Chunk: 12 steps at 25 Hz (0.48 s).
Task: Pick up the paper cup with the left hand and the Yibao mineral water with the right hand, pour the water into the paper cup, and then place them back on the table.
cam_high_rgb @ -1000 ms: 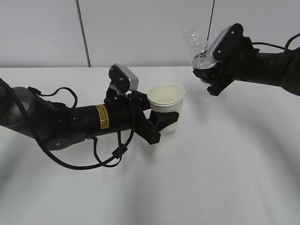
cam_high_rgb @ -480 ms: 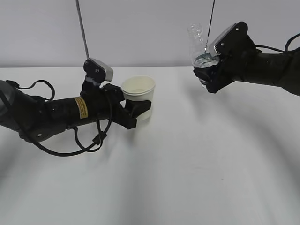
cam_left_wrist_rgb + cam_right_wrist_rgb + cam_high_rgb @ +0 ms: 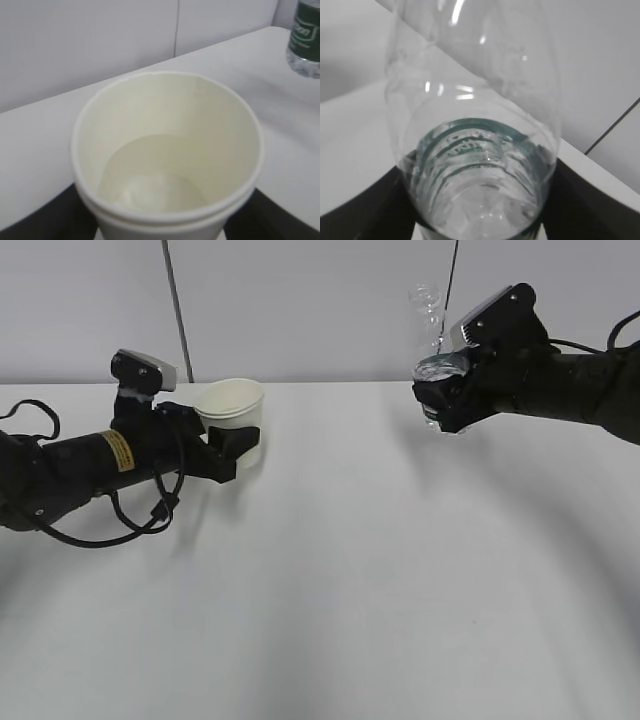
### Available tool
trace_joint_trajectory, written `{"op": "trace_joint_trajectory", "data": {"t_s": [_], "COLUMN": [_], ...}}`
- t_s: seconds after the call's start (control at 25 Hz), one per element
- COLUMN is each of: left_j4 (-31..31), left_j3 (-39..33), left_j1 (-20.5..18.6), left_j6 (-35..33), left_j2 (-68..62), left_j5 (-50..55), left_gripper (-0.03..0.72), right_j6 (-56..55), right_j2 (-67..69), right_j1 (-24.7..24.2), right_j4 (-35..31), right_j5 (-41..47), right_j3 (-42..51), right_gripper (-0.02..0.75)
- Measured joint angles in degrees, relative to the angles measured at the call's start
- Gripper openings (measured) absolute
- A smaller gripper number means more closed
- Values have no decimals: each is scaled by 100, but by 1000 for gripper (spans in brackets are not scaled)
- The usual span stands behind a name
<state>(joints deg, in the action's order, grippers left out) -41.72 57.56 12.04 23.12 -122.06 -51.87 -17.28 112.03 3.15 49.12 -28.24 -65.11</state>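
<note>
Left pincer (image 3: pixel 236 452) clamps paper cup (image 3: pixel 232 420); right pincer (image 3: pixel 437 400) apparently grips upright Yibao mineral water (image 3: pixel 429 335).

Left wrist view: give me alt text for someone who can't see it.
A cream paper cup fills the frame, seen from above, with a little liquid at its bottom. It sits over a white table, and the green-labelled water bottle shows at the top right corner.

black arms, loose cables, yellow sticker (image 3: pixel 117 450)

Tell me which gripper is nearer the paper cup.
Left. The left gripper is clamped around the paper cup; the right gripper is far off to the right, holding the Yibao mineral water.
</note>
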Motion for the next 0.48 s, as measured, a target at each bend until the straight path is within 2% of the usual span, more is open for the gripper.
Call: {"op": "trace_joint_trajectory", "data": {"t_s": [0.2, 0.48], "left_j4": [7, 14], "left_j3": [0, 0], "left_j1": [-296, -497], "left_j6": [-12, -12], "left_j2": [0, 0], "left_j5": [5, 41], "left_gripper": [430, 430], "right_j6": [-147, -297], "right_j2": [23, 352], "right_j1": [0, 0], "right_j4": [-87, -431], "right_j5": [-201, -698], "right_j3": [0, 0], "right_gripper": [489, 489]}}
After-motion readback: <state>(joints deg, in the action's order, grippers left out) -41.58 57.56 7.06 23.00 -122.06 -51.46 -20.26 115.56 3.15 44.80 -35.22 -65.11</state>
